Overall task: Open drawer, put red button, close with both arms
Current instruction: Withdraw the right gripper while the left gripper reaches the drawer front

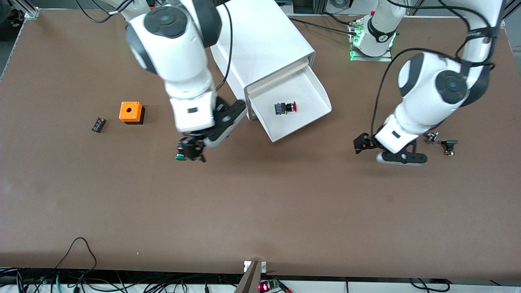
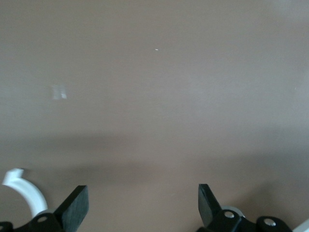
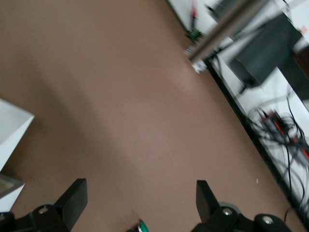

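Observation:
The drawer (image 1: 313,91) stands pulled out of the white cabinet (image 1: 264,40) toward the front camera. The red button (image 1: 285,108) lies on its side inside it. My right gripper (image 1: 192,149) is open and empty, high over the table beside the drawer and right above a green-capped button (image 1: 180,156). In the right wrist view that gripper (image 3: 140,193) shows bare table between its fingers, the green cap (image 3: 143,226) at the edge and a drawer corner (image 3: 12,126). My left gripper (image 1: 363,143) is open and empty over bare table toward the left arm's end, as the left wrist view (image 2: 143,198) shows.
An orange box with a hole (image 1: 131,112) and a small black part (image 1: 98,124) lie toward the right arm's end. Two small dark parts (image 1: 432,137) (image 1: 449,146) lie beside the left hand. Cables run along the table's front edge.

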Controlling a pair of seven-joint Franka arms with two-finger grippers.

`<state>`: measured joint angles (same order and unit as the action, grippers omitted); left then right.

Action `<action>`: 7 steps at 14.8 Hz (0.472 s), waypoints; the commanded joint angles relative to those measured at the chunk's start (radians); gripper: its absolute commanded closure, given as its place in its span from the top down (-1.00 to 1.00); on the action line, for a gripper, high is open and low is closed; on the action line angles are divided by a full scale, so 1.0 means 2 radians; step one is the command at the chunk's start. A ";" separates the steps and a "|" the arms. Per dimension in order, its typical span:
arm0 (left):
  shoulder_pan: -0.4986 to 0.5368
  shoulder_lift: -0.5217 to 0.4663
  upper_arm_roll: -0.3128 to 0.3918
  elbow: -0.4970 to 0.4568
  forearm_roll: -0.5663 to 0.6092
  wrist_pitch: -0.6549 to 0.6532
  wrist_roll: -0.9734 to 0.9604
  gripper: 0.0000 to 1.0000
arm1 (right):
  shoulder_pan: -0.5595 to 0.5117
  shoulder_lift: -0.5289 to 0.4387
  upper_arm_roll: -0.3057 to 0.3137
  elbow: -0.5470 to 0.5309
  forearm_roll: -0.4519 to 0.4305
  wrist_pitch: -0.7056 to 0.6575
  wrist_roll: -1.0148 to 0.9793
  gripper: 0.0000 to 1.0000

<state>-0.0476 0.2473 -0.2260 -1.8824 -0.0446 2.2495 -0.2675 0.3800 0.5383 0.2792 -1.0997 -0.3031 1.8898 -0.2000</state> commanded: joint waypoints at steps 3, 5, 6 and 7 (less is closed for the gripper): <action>-0.036 0.040 0.003 -0.024 0.009 0.079 -0.089 1.00 | -0.072 -0.053 -0.019 -0.092 0.045 -0.008 0.166 1.00; -0.057 0.044 0.002 -0.046 0.008 0.094 -0.136 1.00 | -0.119 -0.083 -0.021 -0.136 0.068 -0.029 0.227 1.00; -0.066 0.041 0.001 -0.066 0.006 0.101 -0.154 1.00 | -0.136 -0.090 -0.021 -0.149 0.069 -0.040 0.248 1.00; -0.088 0.034 -0.001 -0.087 0.005 0.105 -0.163 1.00 | -0.148 -0.091 -0.021 -0.150 0.068 -0.057 0.258 1.00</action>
<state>-0.1622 0.3507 -0.2299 -1.9729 -0.0438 2.4234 -0.5224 0.1414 0.4379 0.2248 -1.2952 -0.1917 1.8136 0.2273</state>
